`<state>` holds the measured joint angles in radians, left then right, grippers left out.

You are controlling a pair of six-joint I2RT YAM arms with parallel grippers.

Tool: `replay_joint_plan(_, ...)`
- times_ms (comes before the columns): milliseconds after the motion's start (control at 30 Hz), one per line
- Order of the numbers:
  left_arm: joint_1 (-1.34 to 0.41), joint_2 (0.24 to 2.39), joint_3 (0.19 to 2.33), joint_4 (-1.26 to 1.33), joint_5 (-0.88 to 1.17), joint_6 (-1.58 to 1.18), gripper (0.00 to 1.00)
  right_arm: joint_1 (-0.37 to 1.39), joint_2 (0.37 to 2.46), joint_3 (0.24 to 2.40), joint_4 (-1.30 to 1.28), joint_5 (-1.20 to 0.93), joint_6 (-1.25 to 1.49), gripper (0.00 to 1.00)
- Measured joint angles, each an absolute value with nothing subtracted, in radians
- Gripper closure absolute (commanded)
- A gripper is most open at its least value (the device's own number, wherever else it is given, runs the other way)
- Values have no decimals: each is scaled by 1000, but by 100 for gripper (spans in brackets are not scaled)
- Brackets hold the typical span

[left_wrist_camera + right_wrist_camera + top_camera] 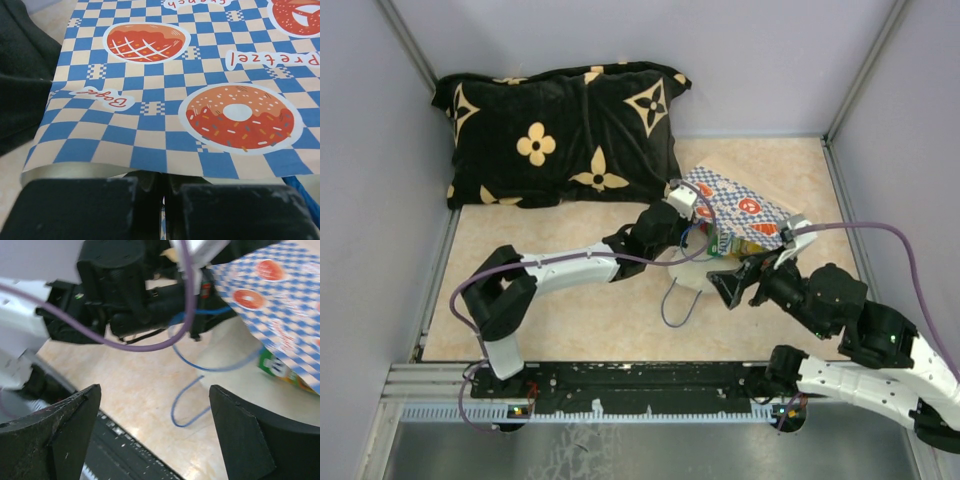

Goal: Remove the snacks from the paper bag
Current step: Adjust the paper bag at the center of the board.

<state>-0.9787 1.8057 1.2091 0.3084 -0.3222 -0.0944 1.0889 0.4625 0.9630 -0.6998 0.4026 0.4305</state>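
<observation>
The paper bag (745,205) lies tilted on the table, blue-and-white checkered with orange pastry motifs, its mouth toward the arms. My left gripper (692,228) is shut on the bag's upper mouth edge; the left wrist view shows the checkered side (165,100) close up and a sliver of paper between the fingers (150,210). Snacks peek out of the mouth: a green packet (725,243) and an orange one (761,244), also in the right wrist view (275,367). My right gripper (730,285) is open and empty just in front of the mouth; its midpoint in the right wrist view (155,440) is over bare table.
A blue cord handle (680,300) loops on the table below the bag, also in the right wrist view (190,405). A black cushion with tan flowers (560,130) lies at the back left. Grey walls enclose the table; a black rail (620,380) runs along the near edge.
</observation>
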Motion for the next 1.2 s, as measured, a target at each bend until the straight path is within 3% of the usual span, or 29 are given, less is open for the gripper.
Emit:
replay_joint_plan(200,-974,1871,1264,312,-324,-71,99,1089,550,1024,-908,746,604,5)
replay_joint_plan(367,-964,1905,1304,313,-316,-66,99,1089,664,1016,-1052,889,739,10)
replay_joint_plan(833,-913,1924,1338,307,-250,-52,100,1090,737,953,-1119,1095,921,21)
replay_joint_plan(1200,-911,1924,1339,302,-226,-32,100,922,815,907,-887,1037,765,27)
